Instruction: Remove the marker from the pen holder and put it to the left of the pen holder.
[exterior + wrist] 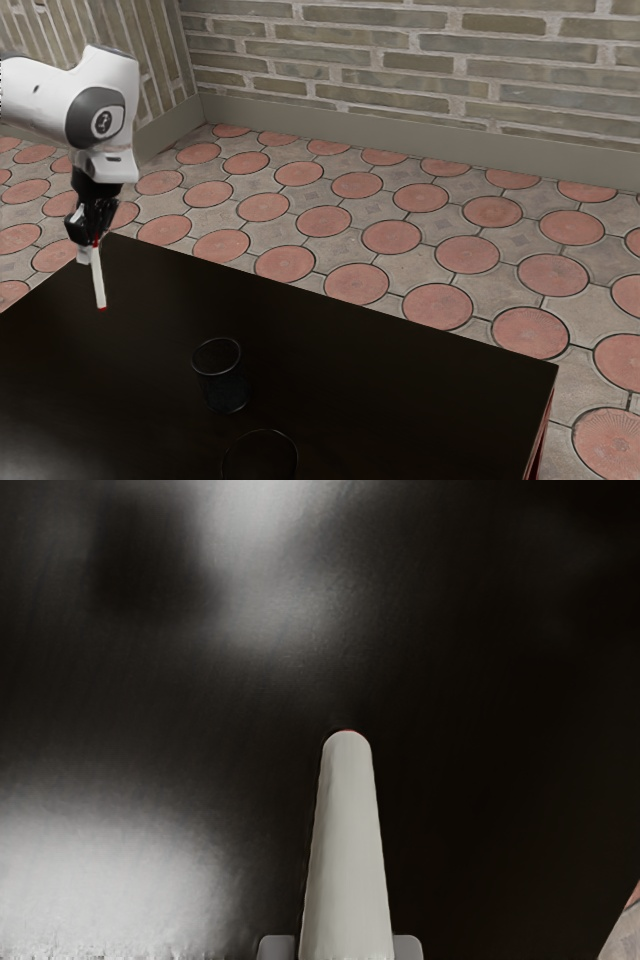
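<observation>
One white marker [99, 282] hangs below the hand [90, 246], gripped between its fingers, its long axis nearly upright, well apart from the dark cup [223, 390] and second cup [260, 431]; which the task means, I cannot tell. Lowering it onto the worktop [370, 380] probably comes next.

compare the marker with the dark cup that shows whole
The marker is white with a red tip; the cup is dark.
The marker is slim; the cup is wider, with an open top.
The marker is gripped by the tool; the cup stands on the table.
Both look roughly cylindrical.
</observation>
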